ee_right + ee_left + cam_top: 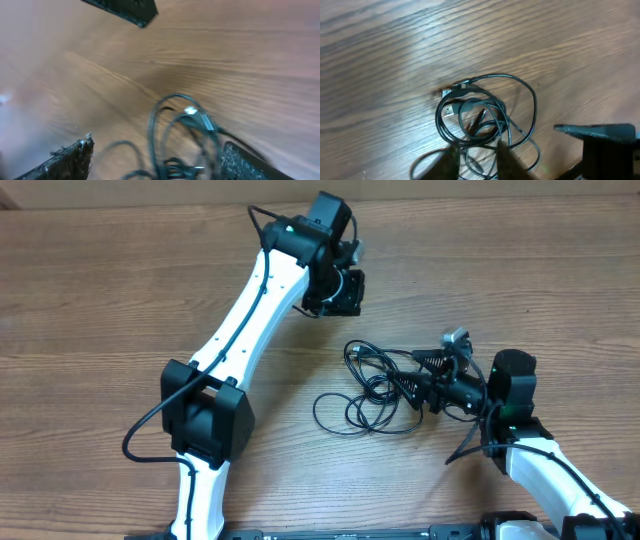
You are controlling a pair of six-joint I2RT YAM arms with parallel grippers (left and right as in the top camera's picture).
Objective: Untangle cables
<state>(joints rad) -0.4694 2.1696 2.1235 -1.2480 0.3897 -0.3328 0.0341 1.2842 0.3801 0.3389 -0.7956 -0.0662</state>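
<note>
The cables (372,385) lie in a tangled bunch of thin black loops on the wooden table, right of centre. My right gripper (420,378) is open at the bunch's right edge. In the right wrist view, which is blurred, its fingers (155,162) spread wide with cable loops and a silver-tipped plug (197,117) between them. My left gripper (342,288) hangs above the table, beyond the bunch and apart from it. In the left wrist view its fingers (477,161) are apart and empty, with the cables (485,112) and a plug end below them.
The wooden table (100,280) fills all views. The left arm's white link (240,330) crosses the table from the front left to the back centre. The right arm's base (545,470) is at the front right. The right gripper's dark body (600,132) shows in the left wrist view.
</note>
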